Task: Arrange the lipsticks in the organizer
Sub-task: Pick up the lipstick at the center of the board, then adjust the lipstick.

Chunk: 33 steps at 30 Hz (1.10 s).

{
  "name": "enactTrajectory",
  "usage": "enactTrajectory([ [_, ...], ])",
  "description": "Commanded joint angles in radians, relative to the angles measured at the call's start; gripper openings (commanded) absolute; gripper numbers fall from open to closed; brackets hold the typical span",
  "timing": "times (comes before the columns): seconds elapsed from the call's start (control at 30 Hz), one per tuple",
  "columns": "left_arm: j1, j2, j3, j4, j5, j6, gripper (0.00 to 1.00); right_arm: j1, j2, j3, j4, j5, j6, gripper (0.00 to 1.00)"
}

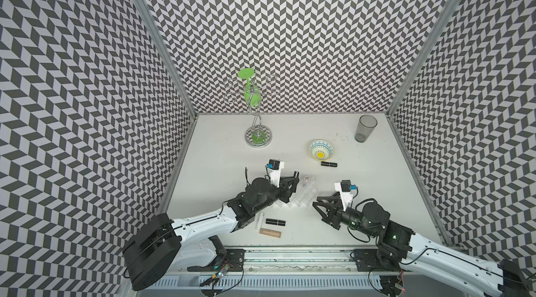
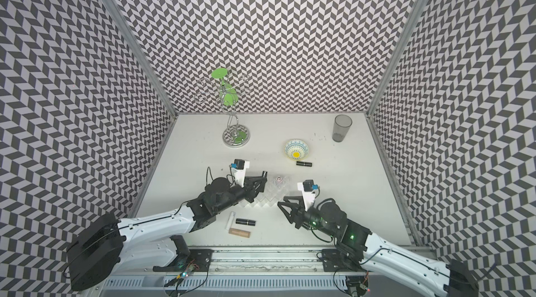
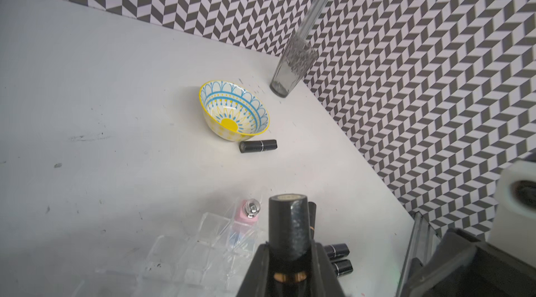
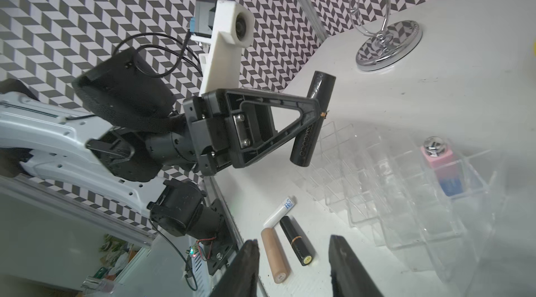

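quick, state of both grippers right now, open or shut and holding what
left gripper: shut on a black lipstick, above the organizer
right gripper: open, holding nothing

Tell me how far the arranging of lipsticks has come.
Done: one pink-and-blue lipstick stands in the organizer. In hand: the left tool grips a black lipstick at the organizer. Left, lying loose: a black one by the bowl, plus a white tube, a black tube, a beige tube and three more black ones right of the organizer.

black-and-white chevron walls point(image 1: 290, 34); blue-and-yellow bowl point(image 1: 315, 146); grey tumbler point(image 1: 365, 129); black lipstick point(image 3: 288, 231); beige lipstick point(image 1: 270, 233); white lipstick point(image 1: 260, 222).
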Motion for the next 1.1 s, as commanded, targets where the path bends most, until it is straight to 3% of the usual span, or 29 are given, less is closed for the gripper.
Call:
enactTrajectory([
  [0.0,-0.001,-0.062,-0.031,0.213,0.098,-0.023,0.0,-0.002,0.077,0.044,0.162,-0.038,0.001,0.52],
  [0.33,-0.008,-0.203,-0.188,0.435,0.077,-0.069,0.0,-0.001,0.229,0.081,0.397,-0.105,0.017,0.55],
  [0.63,-0.009,-0.216,-0.183,0.405,0.096,-0.048,0.0,-0.002,0.434,0.151,0.548,-0.176,0.007,0.57],
  [1.07,-0.008,-0.228,-0.189,0.379,0.069,-0.024,0.0,-0.004,0.551,0.184,0.626,-0.208,0.017,0.55],
])
